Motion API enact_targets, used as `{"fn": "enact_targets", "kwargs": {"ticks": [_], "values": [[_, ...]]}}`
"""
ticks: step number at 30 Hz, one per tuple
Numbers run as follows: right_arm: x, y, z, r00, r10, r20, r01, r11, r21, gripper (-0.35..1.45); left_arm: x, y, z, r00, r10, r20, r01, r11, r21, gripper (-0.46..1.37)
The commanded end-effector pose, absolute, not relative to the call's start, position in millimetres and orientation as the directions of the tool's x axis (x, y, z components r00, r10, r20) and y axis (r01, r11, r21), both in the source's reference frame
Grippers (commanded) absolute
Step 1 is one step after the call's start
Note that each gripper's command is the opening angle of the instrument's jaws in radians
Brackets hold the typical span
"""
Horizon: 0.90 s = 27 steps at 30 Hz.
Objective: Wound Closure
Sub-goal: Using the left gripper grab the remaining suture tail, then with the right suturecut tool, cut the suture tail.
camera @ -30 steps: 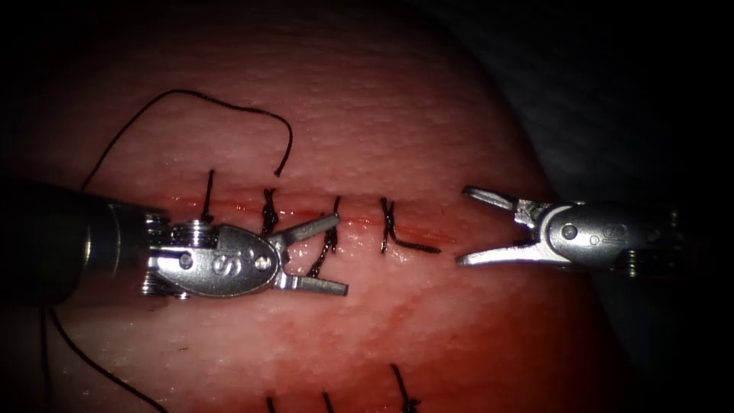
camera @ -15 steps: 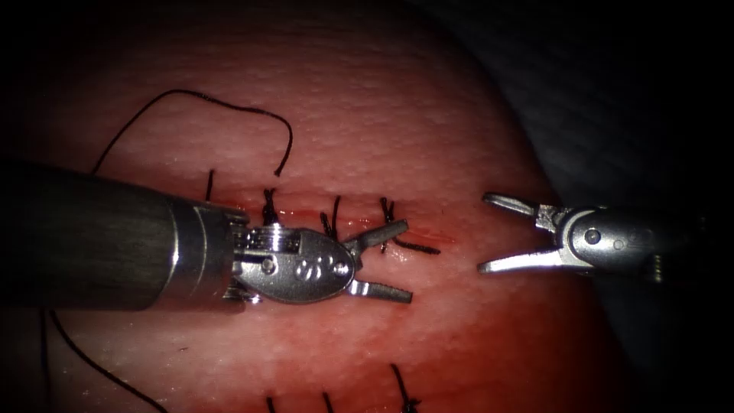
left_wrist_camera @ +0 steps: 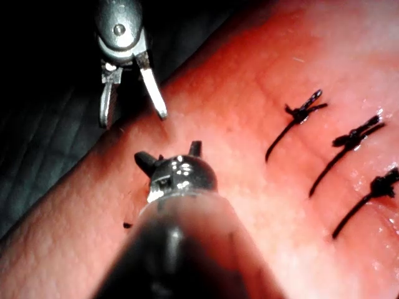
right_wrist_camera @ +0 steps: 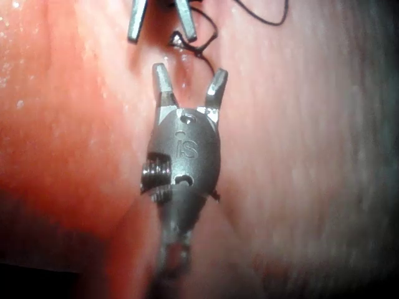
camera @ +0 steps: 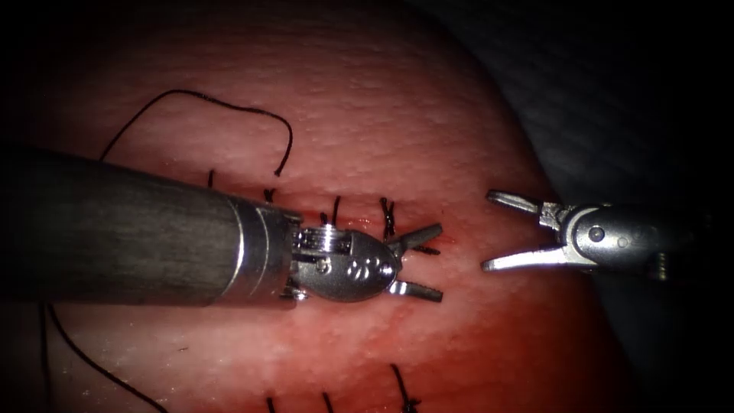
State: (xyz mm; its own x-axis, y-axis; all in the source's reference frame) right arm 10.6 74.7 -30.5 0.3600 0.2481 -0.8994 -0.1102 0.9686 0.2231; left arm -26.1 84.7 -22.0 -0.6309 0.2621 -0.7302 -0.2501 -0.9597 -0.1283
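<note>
On the pale pink, red-stained slab of pork-belly tissue [camera: 428, 115], a short row of black thread stitches [camera: 403, 390] sits at the near edge in the endoscope view; the left wrist view shows three knotted black stitches [left_wrist_camera: 299, 121] side by side on the tissue.

Farther in, the left arm's silver two-jawed needle driver [camera: 428, 261] reaches across from the tissue's left edge on its thick dark shaft, jaws spread apart and holding nothing. Its tips lie at the right end of the horizontal red cut [camera: 359, 222], the upper jaw over the trailing end of the rightmost black stitch [camera: 388, 218] and the lower jaw on the near side of the cut. In the left wrist view the same tool [left_wrist_camera: 169, 159] shows its jaws parted just above the tissue.

Facing it, near the tissue's right edge, the right arm's silver needle driver [camera: 501, 233] hangs with jaws wide apart, empty, its tips well clear of the left tool's. The right wrist view shows this tool [right_wrist_camera: 190, 81] with both jaws splayed over the tissue and the left tool's jaw tips [right_wrist_camera: 161, 18] beyond it.

Several more black stitches cross the cut behind the left tool's wrist. Beyond the cut, a long loose black thread [camera: 222, 103] arcs over the far part of the tissue, its free end hanging down just short of the cut; a further dark strand [camera: 92, 363] trails toward the near left corner. I cannot make out the curved needle anywhere.
</note>
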Motion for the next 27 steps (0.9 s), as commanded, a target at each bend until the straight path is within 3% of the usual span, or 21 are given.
{"fn": "enact_targets", "kwargs": {"ticks": [1,7,9,10,12,27], "values": [[10.5,74.7,-30.5,0.36,0.248,-0.9,-0.106,0.969,0.224,1.2,-26.1,84.7,-22.1,-0.631,0.263,-0.73,-0.248,-0.96,-0.131,0.36],[10.5,74.6,-30.5,0.36,0.248,-0.899,-0.107,0.969,0.224,1.18,-25.6,84.9,-22.2,-0.635,0.246,-0.733,-0.235,-0.965,-0.12,-0.11],[10.5,74.6,-30.5,0.36,0.248,-0.899,-0.107,0.969,0.224,1.17,-25.5,85.0,-22.1,-0.641,0.241,-0.728,-0.235,-0.965,-0.113,-0.14],[10.5,74.3,-30.7,0.36,0.248,-0.899,-0.107,0.969,0.224,1.16,-25.5,85.3,-21.8,-0.65,0.238,-0.722,-0.237,-0.966,-0.105,-0.28],[10.5,74.2,-30.8,0.36,0.249,-0.899,-0.107,0.968,0.225,1.16,-25.5,85.5,-21.6,-0.652,0.226,-0.723,-0.23,-0.968,-0.096,-0.35],[11.4,73.5,-29.8,0.322,0.222,-0.92,-0.082,0.975,0.206,1.11,-23.9,86.0,-22.6,-0.671,0.105,-0.734,-0.133,-0.991,-0.02,-0.35]]}}
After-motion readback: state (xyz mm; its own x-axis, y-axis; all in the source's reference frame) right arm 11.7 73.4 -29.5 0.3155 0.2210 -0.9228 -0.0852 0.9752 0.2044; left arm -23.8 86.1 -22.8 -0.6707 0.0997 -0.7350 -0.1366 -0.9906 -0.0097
